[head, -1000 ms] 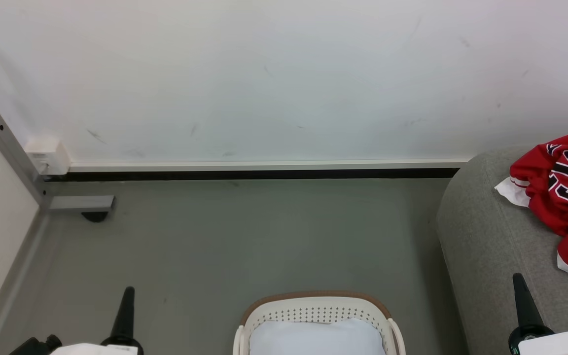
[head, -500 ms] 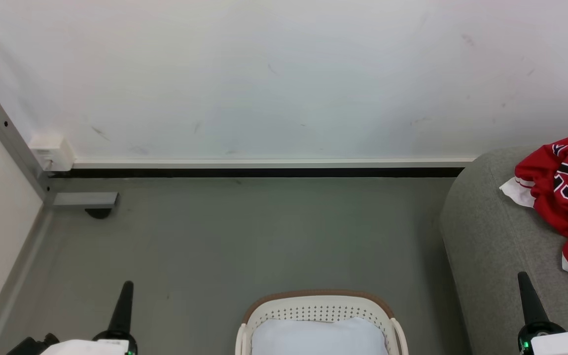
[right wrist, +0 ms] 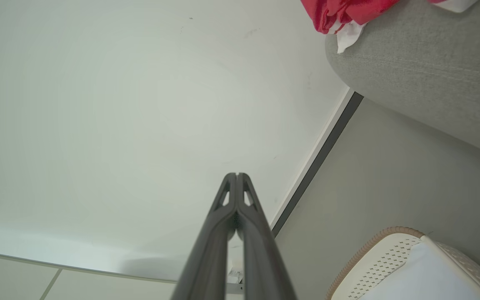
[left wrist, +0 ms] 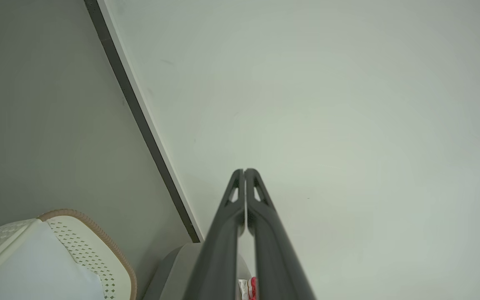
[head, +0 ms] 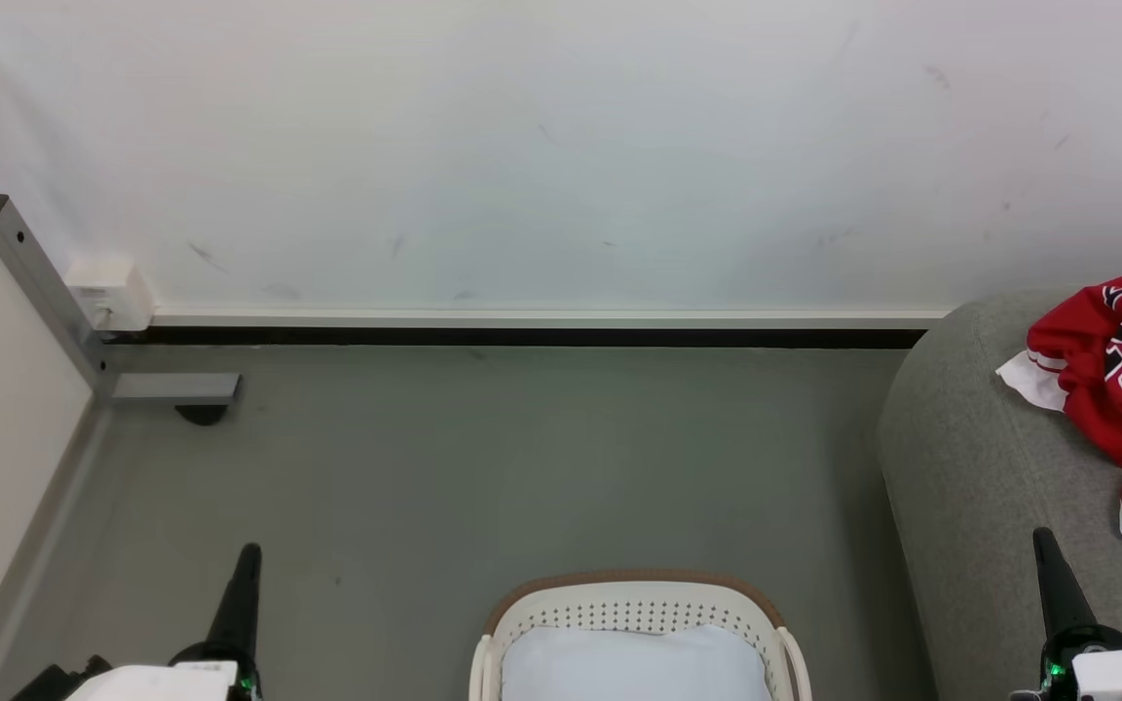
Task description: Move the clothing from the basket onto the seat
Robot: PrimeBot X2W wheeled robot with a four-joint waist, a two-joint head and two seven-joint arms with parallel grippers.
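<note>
A scuffed white wall [head: 561, 146] met a grey floor [head: 483, 458] along a dark baseboard strip [head: 522, 338]. On that floor, between my arms, stood the cream laundry basket [head: 634, 584]. In the part of it I could see lay a pale blue-white pad [head: 634, 667]. The red jersey [head: 1082, 389] lay crumpled on the grey sofa [head: 970, 458] at my right, one white-trimmed corner spread toward the sofa's rounded end. My left gripper [head: 249, 551] and right gripper [head: 1040, 534] each had their fingers pressed together on nothing, pointing at the wall.

I judged the jersey light, limp and somewhat slick. A raised fold in its bunched middle would give the surest pinch, and it would likely sag and trail once lifted. Its large black numerals edged in white looked like a 2 and a 3, turned and broken by folds. The smaller lettering beside them I couldn't read, and I could make out no brand mark.
</note>
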